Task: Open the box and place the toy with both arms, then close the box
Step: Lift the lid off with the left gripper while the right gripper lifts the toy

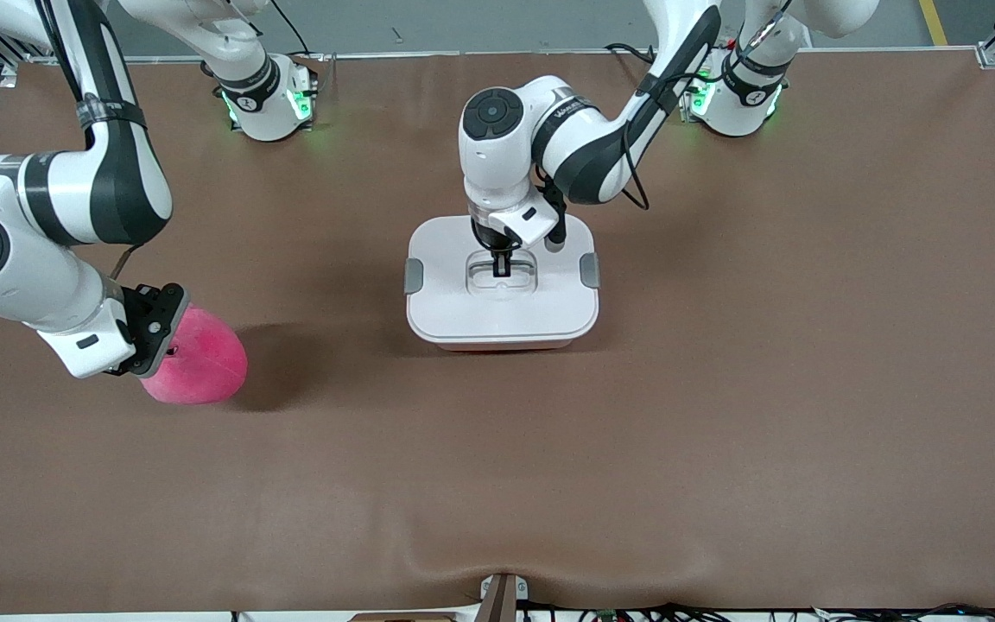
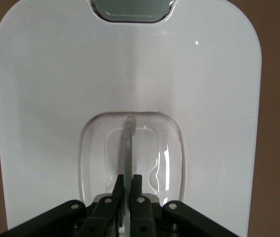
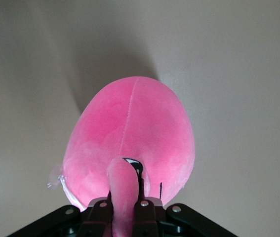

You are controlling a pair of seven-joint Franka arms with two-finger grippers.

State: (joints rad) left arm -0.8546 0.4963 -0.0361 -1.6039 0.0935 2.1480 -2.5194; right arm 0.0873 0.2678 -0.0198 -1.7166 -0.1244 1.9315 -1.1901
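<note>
My left gripper [image 1: 502, 263], frame centre, pinched the handle [image 2: 128, 148] on the box [image 1: 463, 324] lid. My right gripper [image 1: 161, 341], lower left, clamped the toy [image 1: 204, 358], well apart.

Bench [image 1: 722, 415] w/ plain brown cover, slightly rippled along the edge nearest the front camera. Box [image 1: 502, 298] sits on it approx. mid-bench, white lid on, one grey clip at each short end, pink base just showing under the lid's near edge. Pink plush toy [image 1: 199, 358] is toward the right arm's end, a bit nearer the front camera than the box, well apart from it; it is lifted off the bench.
</note>
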